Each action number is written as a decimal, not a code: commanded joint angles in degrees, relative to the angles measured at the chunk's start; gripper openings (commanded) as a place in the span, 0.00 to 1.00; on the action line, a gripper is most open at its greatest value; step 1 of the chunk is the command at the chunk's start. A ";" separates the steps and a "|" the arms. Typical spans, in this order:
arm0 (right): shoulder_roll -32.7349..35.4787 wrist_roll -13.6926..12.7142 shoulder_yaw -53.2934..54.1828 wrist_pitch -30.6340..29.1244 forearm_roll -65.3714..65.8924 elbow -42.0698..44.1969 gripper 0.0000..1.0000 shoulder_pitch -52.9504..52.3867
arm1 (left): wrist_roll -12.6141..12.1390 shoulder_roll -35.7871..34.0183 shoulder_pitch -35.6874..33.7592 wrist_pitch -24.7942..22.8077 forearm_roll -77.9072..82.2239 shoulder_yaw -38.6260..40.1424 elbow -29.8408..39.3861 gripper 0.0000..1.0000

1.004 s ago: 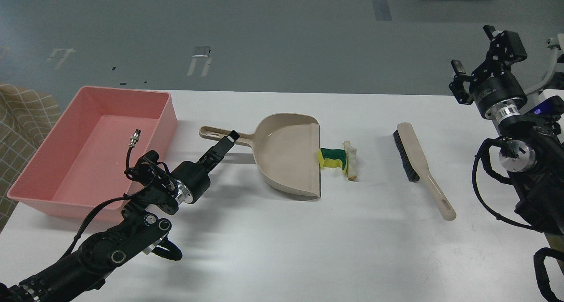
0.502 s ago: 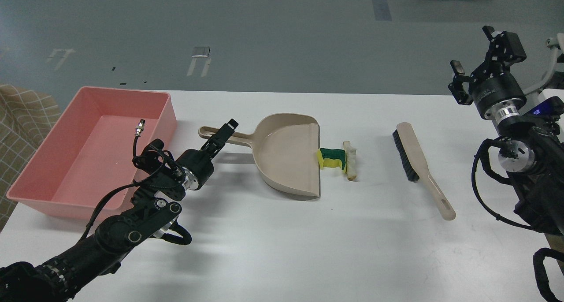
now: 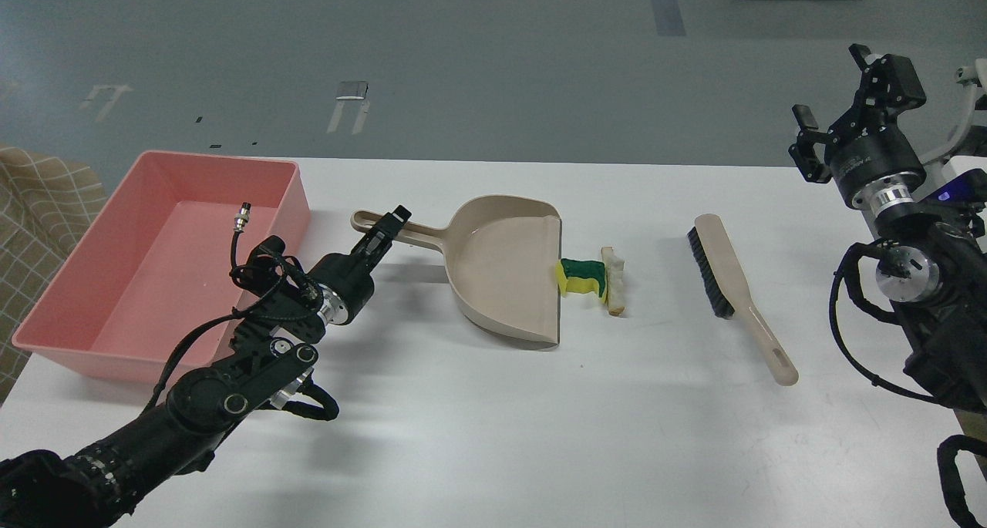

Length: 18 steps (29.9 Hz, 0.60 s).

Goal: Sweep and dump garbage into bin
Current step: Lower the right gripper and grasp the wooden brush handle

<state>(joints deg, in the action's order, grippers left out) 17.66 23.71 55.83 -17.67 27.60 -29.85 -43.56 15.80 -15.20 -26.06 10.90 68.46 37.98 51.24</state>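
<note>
Risk: left gripper (image 3: 383, 233) sits at the dustpan (image 3: 505, 270) handle, seen end-on, so can't tell if it's closed; a skewed grab could slew the pan. Sponge piece (image 3: 581, 276) and bread strip (image 3: 614, 280) lie at the pan's lip, just right of it. Right gripper (image 3: 848, 104) raised, fingers spread, empty, brush (image 3: 731, 281) untouched. Pink bin (image 3: 287, 204) far left.

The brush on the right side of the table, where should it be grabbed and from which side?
Grip the brush by its long bare handle near the near end, coming from above with the right gripper, fingers across its narrow width. It lies flat with the bristles along the far half's left edge, so the handle is clear.
</note>
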 commanded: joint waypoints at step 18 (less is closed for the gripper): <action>34.09 -1.83 -39.83 -1.22 15.98 -26.39 1.00 -5.30 | -1.38 -0.09 -1.89 -0.09 -0.08 0.08 0.00 0.00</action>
<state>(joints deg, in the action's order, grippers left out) 46.72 21.99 19.42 -18.47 40.48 -51.22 -47.39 14.47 -15.44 -27.85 10.88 68.40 38.05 51.23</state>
